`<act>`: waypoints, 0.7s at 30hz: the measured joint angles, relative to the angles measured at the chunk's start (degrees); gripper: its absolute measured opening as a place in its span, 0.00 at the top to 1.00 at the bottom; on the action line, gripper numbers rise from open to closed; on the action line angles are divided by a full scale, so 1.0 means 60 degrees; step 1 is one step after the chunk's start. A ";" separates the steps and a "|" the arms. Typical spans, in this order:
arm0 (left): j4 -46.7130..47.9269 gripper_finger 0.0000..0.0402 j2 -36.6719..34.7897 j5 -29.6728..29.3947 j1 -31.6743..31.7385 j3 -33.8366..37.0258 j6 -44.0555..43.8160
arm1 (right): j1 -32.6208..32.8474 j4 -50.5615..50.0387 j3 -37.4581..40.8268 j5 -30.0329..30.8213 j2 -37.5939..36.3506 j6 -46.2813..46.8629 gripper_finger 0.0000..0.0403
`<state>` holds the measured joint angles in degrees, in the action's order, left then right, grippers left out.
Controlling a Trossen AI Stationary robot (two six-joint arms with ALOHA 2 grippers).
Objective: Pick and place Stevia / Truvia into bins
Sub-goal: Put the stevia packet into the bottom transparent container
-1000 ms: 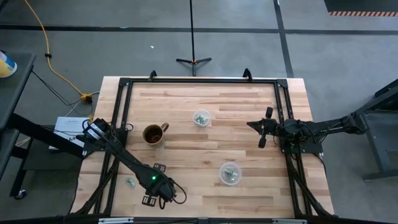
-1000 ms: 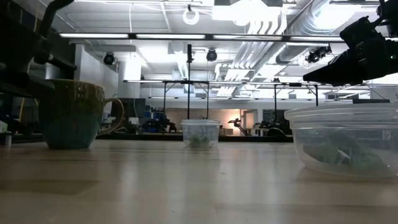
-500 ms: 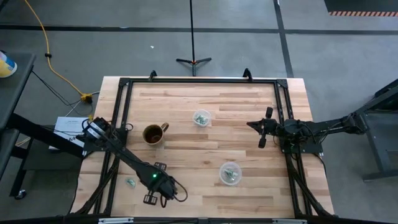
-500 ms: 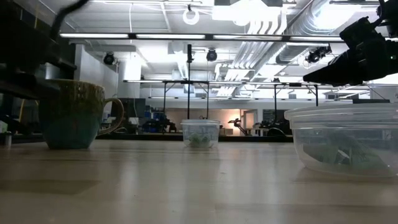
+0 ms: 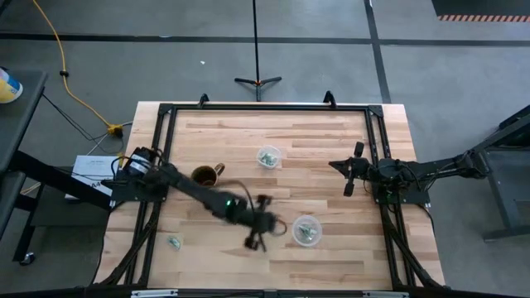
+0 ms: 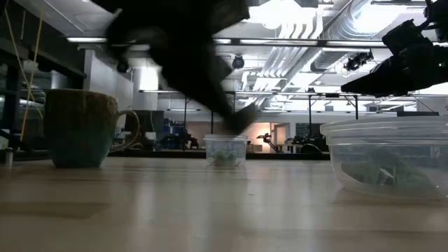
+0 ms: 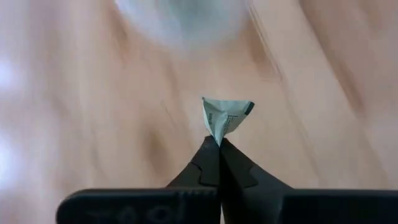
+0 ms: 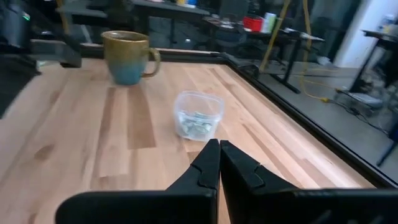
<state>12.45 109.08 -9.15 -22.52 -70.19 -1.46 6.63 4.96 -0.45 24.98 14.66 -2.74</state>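
Observation:
My left gripper (image 5: 255,237) hovers just left of the near bin (image 5: 306,230), a clear cup holding green-and-white packets. It is shut on one Stevia packet (image 7: 225,114). The same bin shows as a blur (image 7: 180,18) beyond the packet in the left wrist view. The far bin (image 5: 267,156) also holds packets and stands on its base. One loose packet (image 5: 173,242) lies flat near the table's left edge. My right gripper (image 5: 349,175) waits shut above the table's right side, touching nothing. My left gripper pinches the packet by one lower corner (image 7: 217,134) between its two fingertips. The rest of the packet sticks out past the fingers, creased into a wedge. It is lifted clear of the wood below.
A brown-gold mug (image 5: 204,178) stands left of centre, its handle toward the far bin. A black frame rail (image 5: 157,165) runs along the table's sides and far edge. Bare wood lies between the two bins and along the near edge.
My left gripper has swung fast from the near-left part of the table toward the right edge and a little farther back. It now stands beside the near bin, blurred by the motion. The loose packet at the left has stayed in place.

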 joint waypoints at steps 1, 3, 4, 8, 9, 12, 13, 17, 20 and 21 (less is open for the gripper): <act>-0.0810 0.93 0.0000 0.0023 0.0211 -0.0003 0.0426 | 0.0000 0.0002 -0.0001 0.0127 0.0000 0.0128 0.99; -0.2154 0.93 -0.0007 0.0407 0.0606 -0.0011 0.0869 | 0.0000 0.0010 0.0000 0.0398 0.0000 0.0276 1.00; -0.2736 0.94 0.0004 0.0814 0.0825 -0.0011 0.0921 | 0.0000 0.0010 -0.0001 0.0474 0.0000 0.0275 1.00; -0.4392 0.94 0.0125 0.2781 0.1610 -0.0011 0.0751 | 0.0000 0.0010 0.0000 0.0520 0.0000 0.0257 0.99; -0.4828 0.94 0.0227 0.3009 0.1722 -0.0019 0.0708 | 0.0000 0.0010 0.0000 0.0523 0.0000 0.0280 0.99; -0.5465 0.94 0.0545 0.3204 0.1714 -0.0013 0.0713 | 0.0000 0.0010 -0.0001 0.0517 0.0000 0.0262 0.99; -0.5829 0.94 0.0716 0.3234 0.1695 -0.0024 0.0743 | 0.0000 0.0008 0.0000 0.0514 0.0000 0.0233 1.00; -0.6104 0.94 0.1332 0.3459 0.1689 -0.0457 0.0788 | 0.0000 0.0006 0.0000 0.0612 0.0000 0.0203 0.99; -0.6117 0.94 0.1719 0.3416 0.1697 -0.0817 0.0788 | 0.0000 0.0007 0.0000 0.0675 0.0000 0.0203 0.99; -0.6101 0.94 0.1843 0.3379 0.1697 -0.0925 0.0776 | 0.0000 0.0006 0.0000 0.0673 0.0000 0.0205 0.98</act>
<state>-24.16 120.14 11.13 -12.34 -75.74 3.19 6.63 4.99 -0.45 29.02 14.66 -1.51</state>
